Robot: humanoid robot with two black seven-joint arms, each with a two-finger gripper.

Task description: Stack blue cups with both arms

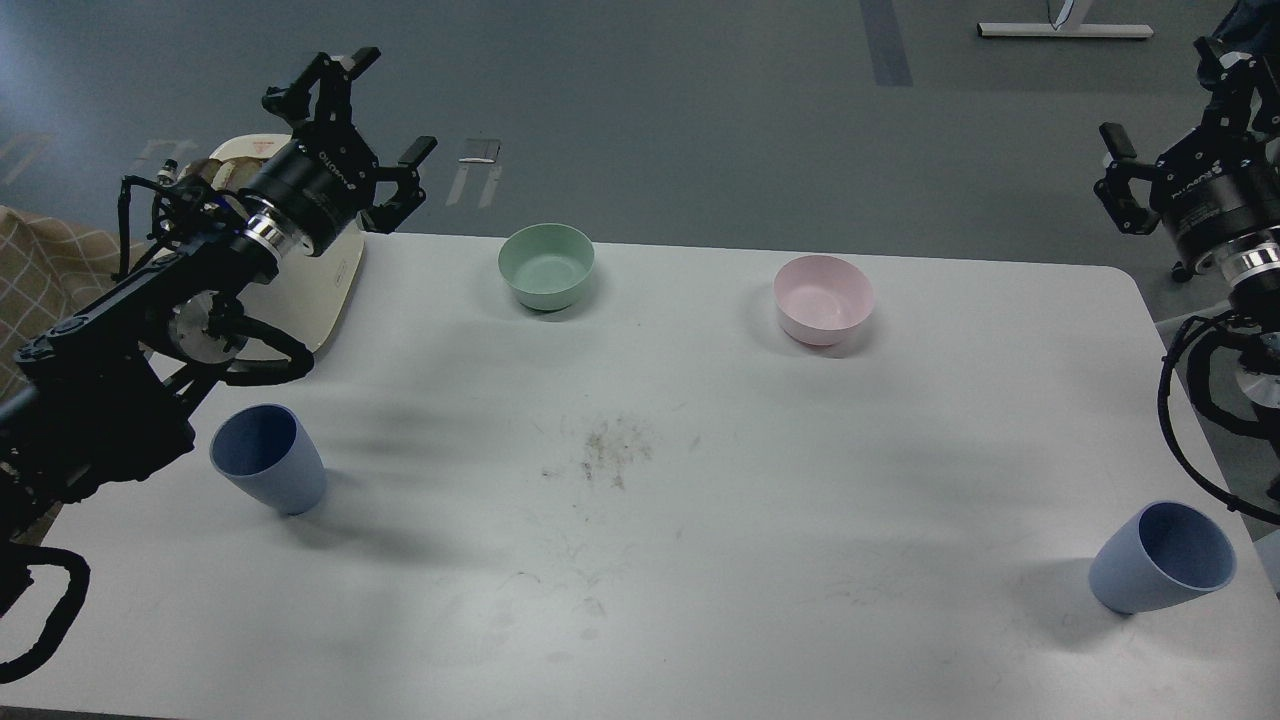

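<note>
Two dusty-blue cups stand upright on the white table (700, 560). One blue cup (268, 458) is near the left edge, the other blue cup (1162, 557) is near the front right corner. My left gripper (370, 105) is open and empty, held high over the table's back left corner, far above the left cup. My right gripper (1165, 115) is open and empty, high beyond the table's right edge, far from the right cup.
A pale green bowl (546, 265) and a pale pink bowl (823, 299) stand near the back edge. A cream tray-like object (320, 290) lies at the back left under my left arm. Dirt specks (605, 450) mark the table's middle.
</note>
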